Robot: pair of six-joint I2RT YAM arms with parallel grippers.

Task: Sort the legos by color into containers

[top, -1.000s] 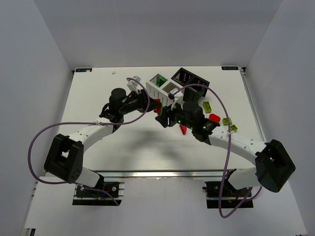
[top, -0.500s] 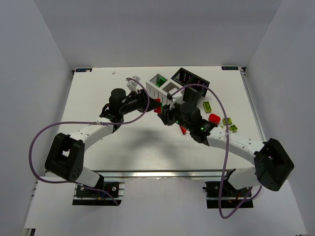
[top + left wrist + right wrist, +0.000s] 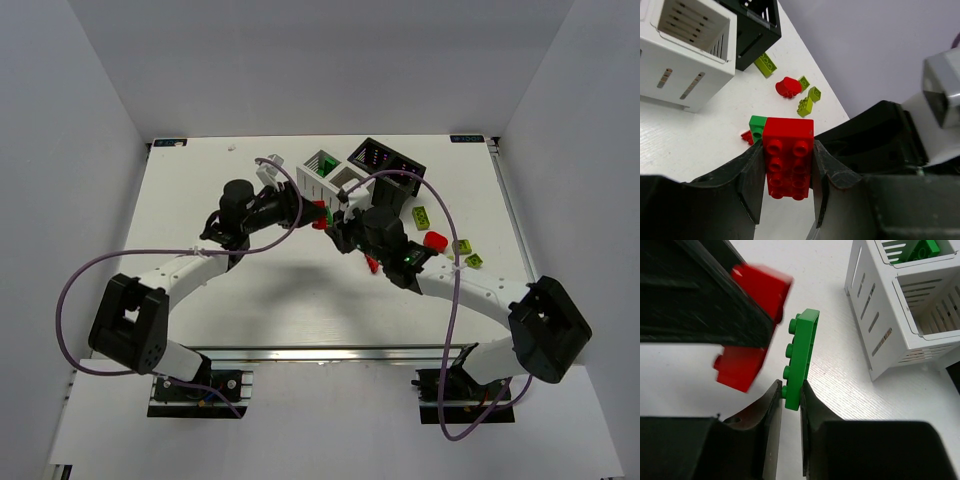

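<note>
My left gripper (image 3: 788, 170) is shut on a red 2x4 brick (image 3: 788, 155), held above the table in front of the white bin (image 3: 330, 172). My right gripper (image 3: 790, 395) is shut on a green plate (image 3: 801, 352), held edge-up with its studs facing the red brick (image 3: 762, 290). The two pieces are close together; a narrow gap shows between them in the right wrist view. In the top view the grippers meet near the red brick (image 3: 319, 207). The black bin (image 3: 385, 163) stands right of the white one. A dark green brick (image 3: 920, 250) lies in a white compartment.
Loose on the table to the right are a red rounded piece (image 3: 436, 241), yellow-green bricks (image 3: 421, 215) (image 3: 461, 246) (image 3: 475, 261), and a small red piece (image 3: 372, 264) under the right arm. Purple cables loop over both arms.
My right gripper has closed on the green plate, beside the left gripper's red brick. The left arm has barely moved.
</note>
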